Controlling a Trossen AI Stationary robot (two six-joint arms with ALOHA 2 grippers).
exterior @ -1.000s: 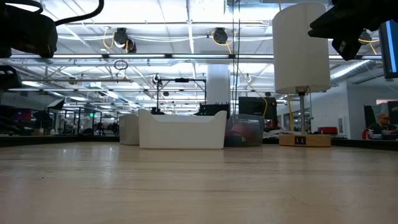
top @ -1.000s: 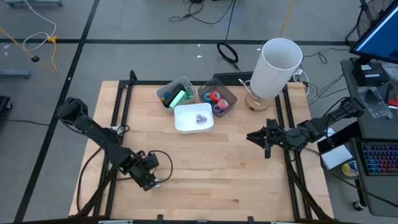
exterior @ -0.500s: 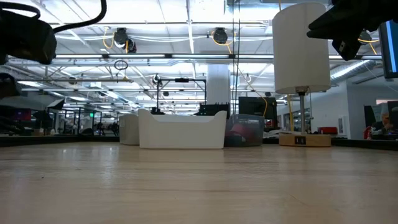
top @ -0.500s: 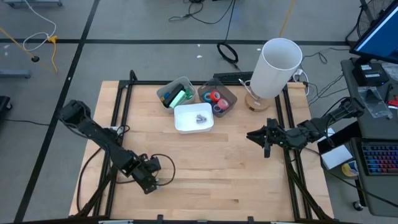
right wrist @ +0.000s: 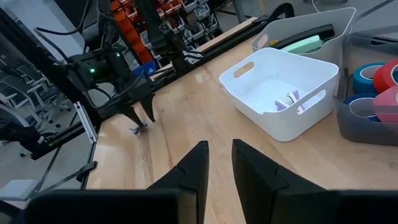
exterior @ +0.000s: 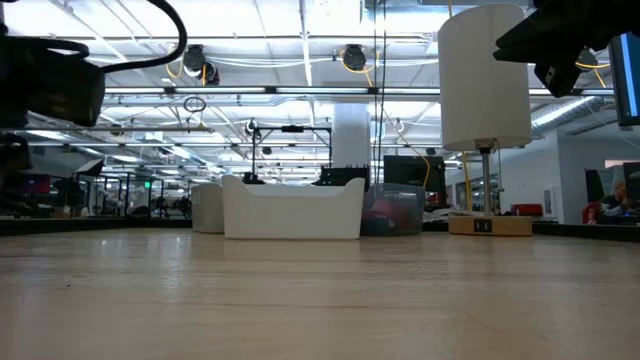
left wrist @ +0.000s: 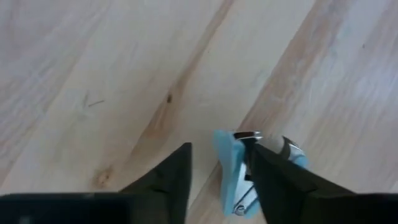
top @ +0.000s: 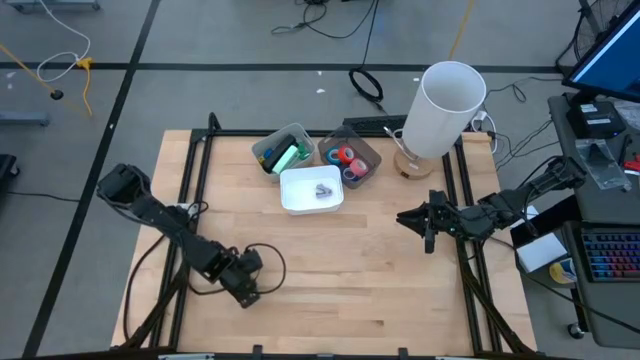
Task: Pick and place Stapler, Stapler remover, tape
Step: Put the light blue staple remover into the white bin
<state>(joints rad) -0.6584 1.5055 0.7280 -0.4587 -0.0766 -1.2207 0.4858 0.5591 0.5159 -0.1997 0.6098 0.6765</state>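
Left pincer (left wrist: 217, 171) now lower, over half-hidden blue staple remover (left wrist: 233, 168)

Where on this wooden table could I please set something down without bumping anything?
The widest bare wood lies between the white plastic bin, the left gripper and the right gripper, reaching the near edge. The far edge is crowded: grey bin with green stapler, clear bin of tape rolls, white cylinder lamp. A small blue staple remover sits at the left gripper.

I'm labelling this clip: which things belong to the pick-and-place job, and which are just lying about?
Job: staple remover, between the left gripper's open fingers; stapler; tape rolls; white bin; right gripper, waiting at the right side.
Lying about: lamp; keyboard; floor cable.
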